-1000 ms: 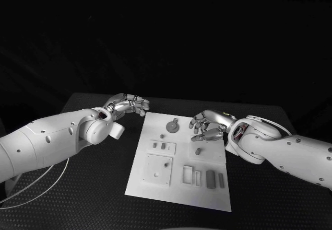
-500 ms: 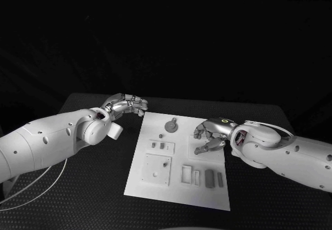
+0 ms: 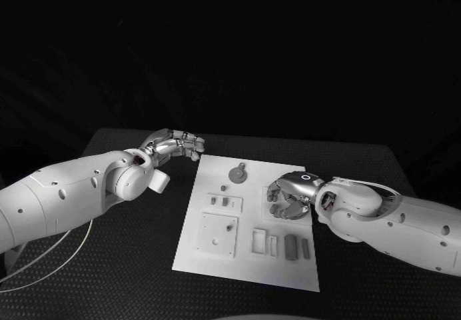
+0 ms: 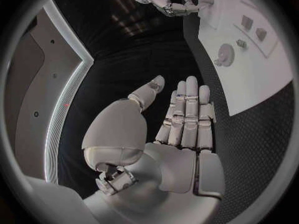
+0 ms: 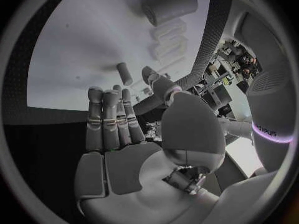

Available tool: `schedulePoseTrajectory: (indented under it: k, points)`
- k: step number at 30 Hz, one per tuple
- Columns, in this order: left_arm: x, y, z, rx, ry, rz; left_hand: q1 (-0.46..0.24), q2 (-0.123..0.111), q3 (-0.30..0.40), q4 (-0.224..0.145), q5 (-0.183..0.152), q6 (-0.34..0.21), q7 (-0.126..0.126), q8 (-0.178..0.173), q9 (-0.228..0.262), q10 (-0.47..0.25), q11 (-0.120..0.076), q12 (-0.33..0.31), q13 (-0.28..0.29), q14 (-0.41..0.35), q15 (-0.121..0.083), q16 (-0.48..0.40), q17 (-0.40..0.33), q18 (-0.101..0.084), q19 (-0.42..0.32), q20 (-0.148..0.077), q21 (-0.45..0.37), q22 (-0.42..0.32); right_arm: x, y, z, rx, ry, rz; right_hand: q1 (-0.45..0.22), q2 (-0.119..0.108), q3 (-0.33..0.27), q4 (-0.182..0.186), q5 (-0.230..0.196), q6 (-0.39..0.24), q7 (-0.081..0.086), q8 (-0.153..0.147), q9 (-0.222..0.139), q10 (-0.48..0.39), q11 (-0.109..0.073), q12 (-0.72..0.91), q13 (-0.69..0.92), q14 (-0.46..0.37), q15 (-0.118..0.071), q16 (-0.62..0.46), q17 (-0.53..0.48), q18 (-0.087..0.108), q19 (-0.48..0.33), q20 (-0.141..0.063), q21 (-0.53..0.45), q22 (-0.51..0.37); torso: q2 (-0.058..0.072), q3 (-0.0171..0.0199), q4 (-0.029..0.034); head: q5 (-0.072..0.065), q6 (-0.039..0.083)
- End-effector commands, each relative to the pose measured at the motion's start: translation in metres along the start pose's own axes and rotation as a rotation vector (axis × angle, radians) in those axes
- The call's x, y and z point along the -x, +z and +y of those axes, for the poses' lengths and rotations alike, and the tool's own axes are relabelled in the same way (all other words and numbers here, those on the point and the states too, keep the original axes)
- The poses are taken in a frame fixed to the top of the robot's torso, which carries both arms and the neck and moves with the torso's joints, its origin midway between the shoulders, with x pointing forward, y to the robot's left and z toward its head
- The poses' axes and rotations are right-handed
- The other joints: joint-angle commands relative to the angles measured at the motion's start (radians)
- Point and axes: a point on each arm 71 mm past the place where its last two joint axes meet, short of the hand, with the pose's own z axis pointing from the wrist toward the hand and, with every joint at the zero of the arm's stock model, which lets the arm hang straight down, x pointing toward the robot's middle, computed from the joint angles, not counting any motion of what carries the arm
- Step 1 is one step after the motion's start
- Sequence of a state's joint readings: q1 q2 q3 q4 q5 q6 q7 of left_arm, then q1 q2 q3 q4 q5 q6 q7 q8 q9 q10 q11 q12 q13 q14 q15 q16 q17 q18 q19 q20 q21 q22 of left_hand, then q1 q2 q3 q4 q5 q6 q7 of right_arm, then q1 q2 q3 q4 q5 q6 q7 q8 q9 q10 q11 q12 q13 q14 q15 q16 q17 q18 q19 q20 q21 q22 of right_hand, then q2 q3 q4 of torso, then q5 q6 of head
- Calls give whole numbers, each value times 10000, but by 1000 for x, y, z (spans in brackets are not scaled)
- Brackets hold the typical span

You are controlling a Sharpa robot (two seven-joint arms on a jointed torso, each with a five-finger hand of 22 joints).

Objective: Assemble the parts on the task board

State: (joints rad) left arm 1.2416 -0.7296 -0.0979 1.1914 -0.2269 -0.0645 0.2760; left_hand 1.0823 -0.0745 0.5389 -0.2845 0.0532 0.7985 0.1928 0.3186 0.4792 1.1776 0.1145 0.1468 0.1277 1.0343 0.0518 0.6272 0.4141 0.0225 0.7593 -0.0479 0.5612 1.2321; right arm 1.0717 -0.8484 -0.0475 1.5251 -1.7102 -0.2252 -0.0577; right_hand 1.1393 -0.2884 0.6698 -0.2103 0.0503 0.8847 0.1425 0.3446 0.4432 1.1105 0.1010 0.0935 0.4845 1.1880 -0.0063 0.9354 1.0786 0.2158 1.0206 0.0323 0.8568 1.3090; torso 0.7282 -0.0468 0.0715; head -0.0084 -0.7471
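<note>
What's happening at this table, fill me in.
A two-armed robot is working at a white board of small grey parts. Its right hand is lowered over the board's right side, fingers apart, close by a small upright peg but not holding it. The left hand hovers off the board's far left corner, holding nothing. Other parts, including a round disc, lie untouched.
</note>
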Motion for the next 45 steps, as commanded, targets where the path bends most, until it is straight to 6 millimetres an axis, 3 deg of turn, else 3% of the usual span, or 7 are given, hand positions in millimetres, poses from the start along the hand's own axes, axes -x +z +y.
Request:
schedulePoseTrajectory:
  k: [1, 11, 21, 43, 45]
  points:
    - [-2, 0, -1, -101, -86, 151, -6, 17, -31, -15, -15, -60, -26, 62, -11, 41, 33, -37, -14, 64, 11, -59, 19, 128, 70, 19, -40, 15, -1, 1, 1, 34, -460, -292, 200, 7, 345, 69, -16, 178, 5, 104, 30, 203, -49, 87, -5, 47, -82, 94, -77, 460, 100, -9, 79, 158, -2, -3, 3, 0, -3]
    - [-2, 1, -2, -99, -95, 181, -20, 24, -38, -7, -15, -62, -25, 66, -12, 43, 34, -39, -13, 66, 12, -70, 35, 126, 73, 21, -44, 20, -6, 4, 5, 86, -566, -343, 306, 328, 1174, 318, -18, 636, -72, 330, 98, 766, -241, 266, 22, 195, -268, 337, -314, 460, 274, -99, 260, 161, 1, -7, 3, -28, -41]
    - [-2, 0, -1, -87, -98, 186, -26, 27, -42, -5, -15, -64, -24, 68, -12, 43, 34, -41, -14, 67, 12, -78, 45, 125, 73, 21, -47, 23, -13, 5, 6, 41, -739, -114, 231, 396, 1338, 220, -18, 896, -185, 445, 136, 1072, -357, 344, 45, 258, -384, 501, -473, 460, 369, -176, 391, 157, -5, -7, -2, -6, -98]
    - [-2, 0, -1, -63, -101, 196, -46, 31, -53, -1, -15, -75, -22, 70, -15, 38, 38, -50, -16, 66, 14, -102, 73, 124, 72, 22, -58, 31, -16, 7, 3, -67, -888, -107, 212, 282, 1485, 120, -18, 908, -189, 423, 122, 1102, -366, 295, 26, 209, -395, 573, -604, 460, 359, -201, 416, 128, -3, -5, -7, -27, -125]
    - [-2, 0, -1, -65, -103, 201, -48, 33, -54, 0, -15, -76, -22, 71, -15, 38, 38, -51, -16, 66, 14, -105, 76, 124, 72, 22, -60, 31, -16, 7, 3, -54, -895, -126, 237, 404, 1556, 139, -18, 945, -201, 439, 129, 1135, -374, 304, 30, 218, -401, 593, -620, 460, 374, -204, 424, 124, -1, -4, -7, -21, -131]
